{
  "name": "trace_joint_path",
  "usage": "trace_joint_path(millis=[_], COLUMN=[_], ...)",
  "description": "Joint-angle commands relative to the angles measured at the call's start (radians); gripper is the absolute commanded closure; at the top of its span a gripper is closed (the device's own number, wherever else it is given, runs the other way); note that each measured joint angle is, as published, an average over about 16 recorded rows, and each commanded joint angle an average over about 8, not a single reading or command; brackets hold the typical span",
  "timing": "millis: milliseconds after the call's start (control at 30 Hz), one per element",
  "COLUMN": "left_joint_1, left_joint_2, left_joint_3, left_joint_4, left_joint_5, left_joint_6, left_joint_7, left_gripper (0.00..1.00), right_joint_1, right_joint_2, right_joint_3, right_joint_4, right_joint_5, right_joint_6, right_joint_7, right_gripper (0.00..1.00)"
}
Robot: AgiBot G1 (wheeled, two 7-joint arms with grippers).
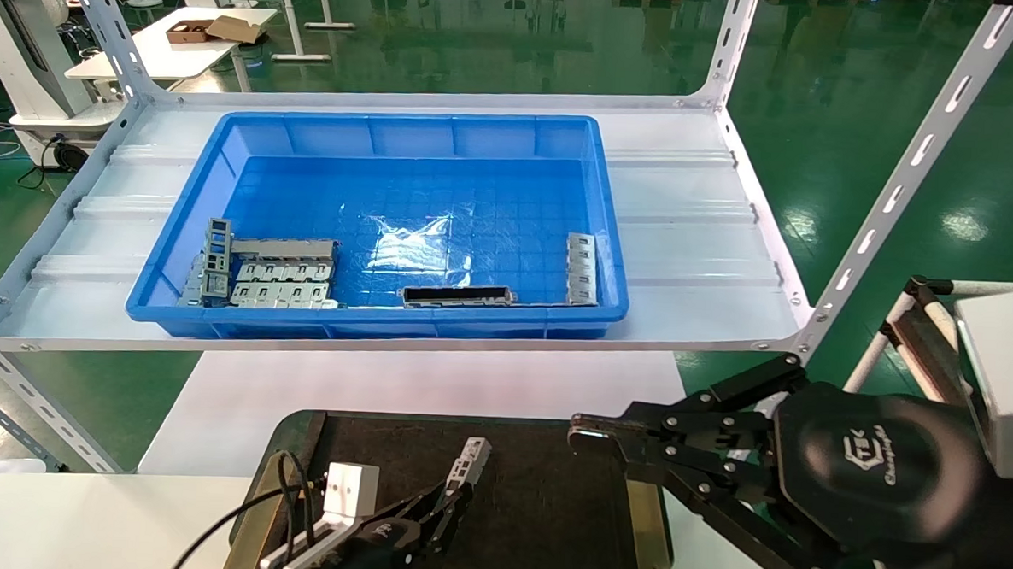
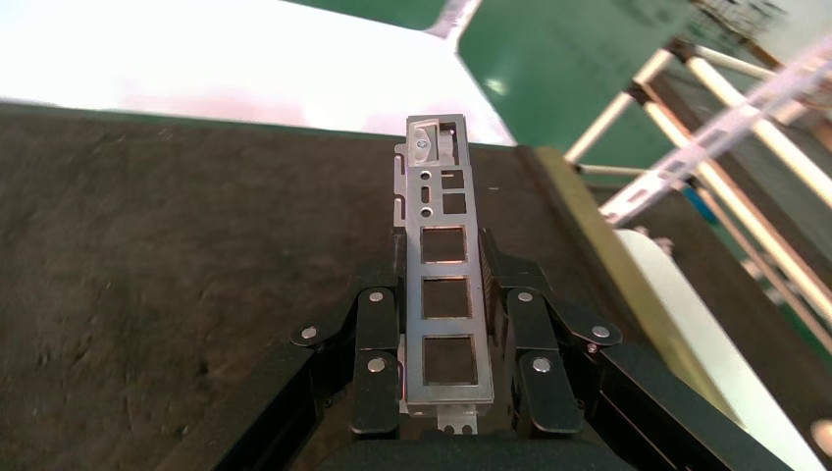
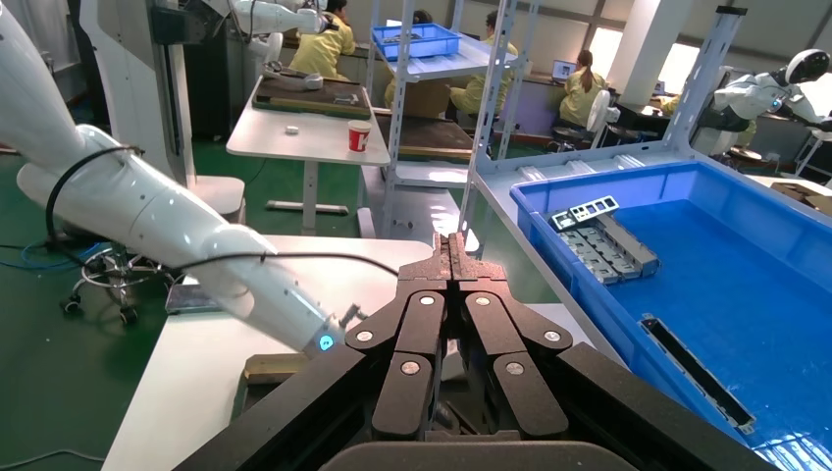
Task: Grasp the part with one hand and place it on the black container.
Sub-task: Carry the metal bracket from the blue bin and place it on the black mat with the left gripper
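Left gripper (image 1: 455, 492) sat low in the frame's bottom centre, jaws clamped on the part (image 1: 470, 462), which stuck forward past the fingertips over the black container (image 1: 548, 509). Left wrist view gave the detail: the part (image 2: 443, 285) lay lengthwise between the fingers (image 2: 376, 343), cutout face toward the camera, far end tilted toward the dark mat (image 2: 147, 245). Whether that end touched the mat, neither view settled. Judged the grasp and carry done; lowering and release left. Right gripper (image 1: 602, 434) hung at lower right of the head view, beside the container's brass-coloured strip (image 1: 646, 513), jaws pressed together on nothing, idle. Blue bin (image 1: 390, 219) on the shelf in the upper middle held leftover pieces: grey plates (image 1: 280, 279) at its left, a dark-faced bar (image 1: 457, 295) at front, another piece at right. Right wrist view alone showed the closed fingertips (image 3: 453, 257) head-on, plus the left arm's white casing (image 3: 177, 235); it did not show the part.
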Motion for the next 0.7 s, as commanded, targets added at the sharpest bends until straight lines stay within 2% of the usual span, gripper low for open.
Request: trace_joint_path(millis=[33,333,700], left_joint_1=[0.003,-0.022,-0.057], left_joint_2=[0.026,0.099,0.141], left_joint_3=[0.017,0.080,0.158], left_joint_4=[0.011,0.090,0.151], left_joint_5=[0.013,-0.002,-0.089], left_joint_6=[-0.063,-0.227,-0.332], left_joint_7=[-0.016,-0.041,-0.036], left_gripper=[1.00,1.00,1.00], right_joint_1=[0.000,0.000,0.000], right_joint_2=[0.000,0.000,0.001], right_joint_3=[0.000,-0.001,-0.001], right_joint_4=[0.000,0.000,0.000], right_joint_5=[0.000,0.000,0.001], right_joint_6=[0.000,0.000,0.001], right_joint_7=[0.000,0.000,-0.001], right_gripper=[1.00,1.00,1.00])
